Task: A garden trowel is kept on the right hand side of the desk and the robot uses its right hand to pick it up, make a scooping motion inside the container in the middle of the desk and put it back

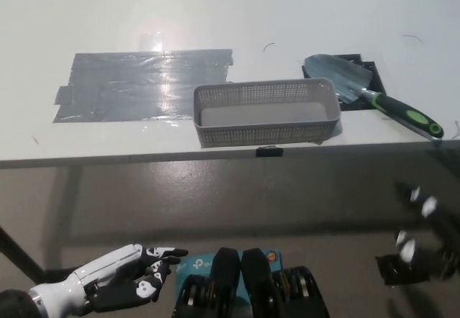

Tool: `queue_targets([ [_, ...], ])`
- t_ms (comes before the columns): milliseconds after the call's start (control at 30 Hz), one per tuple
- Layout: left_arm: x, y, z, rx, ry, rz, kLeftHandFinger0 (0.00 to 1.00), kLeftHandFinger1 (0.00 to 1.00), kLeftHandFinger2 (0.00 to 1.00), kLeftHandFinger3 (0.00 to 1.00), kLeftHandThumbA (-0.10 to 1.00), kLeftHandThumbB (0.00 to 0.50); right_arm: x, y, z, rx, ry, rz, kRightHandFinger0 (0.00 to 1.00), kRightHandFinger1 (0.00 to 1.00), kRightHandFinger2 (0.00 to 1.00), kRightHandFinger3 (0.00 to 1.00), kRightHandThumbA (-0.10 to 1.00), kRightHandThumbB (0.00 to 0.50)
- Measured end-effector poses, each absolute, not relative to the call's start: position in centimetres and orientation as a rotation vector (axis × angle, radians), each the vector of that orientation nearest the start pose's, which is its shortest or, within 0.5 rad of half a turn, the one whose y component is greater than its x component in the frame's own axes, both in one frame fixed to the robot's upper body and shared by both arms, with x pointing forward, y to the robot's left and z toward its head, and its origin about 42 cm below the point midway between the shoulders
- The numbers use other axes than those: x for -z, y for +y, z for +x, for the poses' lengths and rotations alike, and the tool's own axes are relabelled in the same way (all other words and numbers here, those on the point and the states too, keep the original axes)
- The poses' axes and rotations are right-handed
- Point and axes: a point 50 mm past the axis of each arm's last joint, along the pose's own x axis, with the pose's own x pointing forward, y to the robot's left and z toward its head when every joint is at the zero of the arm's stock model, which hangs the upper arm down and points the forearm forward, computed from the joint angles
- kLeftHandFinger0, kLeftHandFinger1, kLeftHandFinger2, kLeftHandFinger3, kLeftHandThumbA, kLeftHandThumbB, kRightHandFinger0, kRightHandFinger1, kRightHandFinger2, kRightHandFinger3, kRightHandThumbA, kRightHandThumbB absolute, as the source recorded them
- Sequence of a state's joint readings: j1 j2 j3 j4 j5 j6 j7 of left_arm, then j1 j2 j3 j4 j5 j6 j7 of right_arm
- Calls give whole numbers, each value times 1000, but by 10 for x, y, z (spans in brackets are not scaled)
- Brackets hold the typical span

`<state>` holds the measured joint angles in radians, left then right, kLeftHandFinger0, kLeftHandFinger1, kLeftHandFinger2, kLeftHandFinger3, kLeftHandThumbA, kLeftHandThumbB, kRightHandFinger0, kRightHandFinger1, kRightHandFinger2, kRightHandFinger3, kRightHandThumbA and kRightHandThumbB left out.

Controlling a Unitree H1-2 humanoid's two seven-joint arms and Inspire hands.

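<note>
Right hand point(420, 242) blurred, in front of the table point(215, 16) edge, holding nothing; fingers hard to tell. Trowel point(370, 95) lying well beyond it beside the container point(267, 111). Fits either before pickup or after putting back.
</note>
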<state>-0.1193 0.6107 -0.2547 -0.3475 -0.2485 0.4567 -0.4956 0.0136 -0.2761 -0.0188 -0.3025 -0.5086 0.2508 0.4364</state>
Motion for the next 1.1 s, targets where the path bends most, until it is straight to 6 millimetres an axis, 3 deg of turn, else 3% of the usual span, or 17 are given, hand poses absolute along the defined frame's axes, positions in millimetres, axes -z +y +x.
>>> queue_targets([
  [133, -190, 274, 283, 789, 217, 374, 1000, 1000, 1000, 1000, 1000, 416, -134, -285, 264, -262, 156, -750, 674, 792, 817, 1000, 148, 212],
  [200, -189, 274, 283, 789, 218, 374, 1000, 1000, 1000, 1000, 1000, 414, -128, -290, 266, -268, 168, -759, 743, 837, 871, 1000, 155, 190],
  [233, -189, 274, 283, 788, 219, 375, 1000, 1000, 1000, 1000, 1000, 407, -126, -294, 268, -272, 172, -763, 718, 833, 898, 1000, 214, 164],
  [400, -187, 276, 281, 783, 225, 377, 1000, 1000, 1000, 1000, 1000, 379, -131, -303, 276, -274, 152, -769, 665, 791, 876, 1000, 195, 162],
  [433, -187, 276, 281, 781, 225, 377, 1000, 1000, 1000, 1000, 1000, 426, -133, -303, 278, -273, 144, -768, 700, 802, 864, 1000, 196, 170],
  [667, -188, 275, 282, 776, 221, 388, 1000, 1000, 1000, 1000, 1000, 419, -136, -304, 279, -277, 116, -757, 708, 803, 867, 1000, 180, 167],
  [700, -187, 275, 282, 776, 221, 388, 1000, 1000, 1000, 1000, 1000, 406, -136, -304, 279, -277, 115, -754, 737, 821, 872, 1000, 197, 167],
  [733, -187, 275, 282, 775, 220, 389, 1000, 1000, 1000, 1000, 1000, 416, -136, -305, 279, -278, 116, -752, 849, 864, 885, 1000, 177, 159],
  [1100, -187, 275, 282, 771, 219, 393, 1000, 1000, 1000, 1000, 1000, 448, -137, -306, 278, -288, 115, -769, 884, 871, 872, 1000, 170, 164],
])
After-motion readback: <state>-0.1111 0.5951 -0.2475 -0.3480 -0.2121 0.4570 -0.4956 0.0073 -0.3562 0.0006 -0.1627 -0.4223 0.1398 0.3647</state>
